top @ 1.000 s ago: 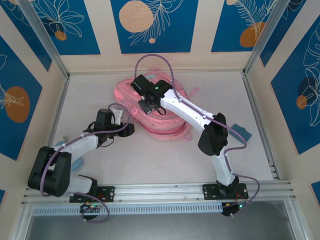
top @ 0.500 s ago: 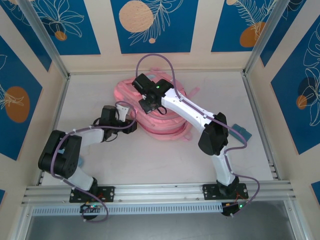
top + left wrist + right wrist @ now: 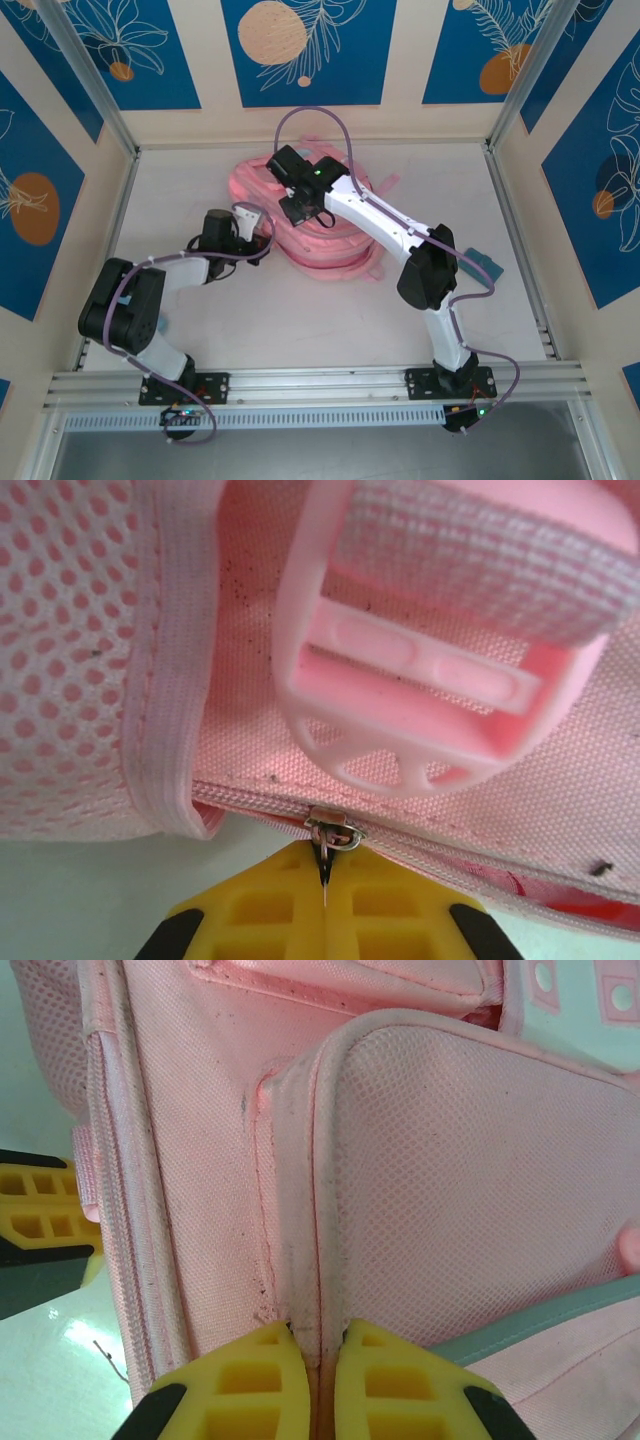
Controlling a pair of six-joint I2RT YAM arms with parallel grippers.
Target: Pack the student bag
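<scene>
The student bag (image 3: 322, 250), pink and soft, lies at the middle back of the table. My left gripper (image 3: 262, 250) is at the bag's left edge. In the left wrist view its yellow fingers (image 3: 255, 910) are shut on the small metal zip pull (image 3: 331, 832), just below a pink plastic strap buckle (image 3: 430, 680). My right gripper (image 3: 300, 214) is over the bag's top. In the right wrist view it (image 3: 318, 1352) is shut on a raised piped seam (image 3: 300, 1210) beside a mesh panel. The left gripper's fingers (image 3: 35, 1220) show at that view's left edge.
A teal flat object (image 3: 482, 263) lies on the table right of the right arm. A pale blue item (image 3: 125, 291) peeks out under the left arm. Walls and metal posts close in the table on three sides.
My left gripper has moved right to the bag's edge and closed on the zip pull, its elbow swinging back. The right arm has stayed put.
</scene>
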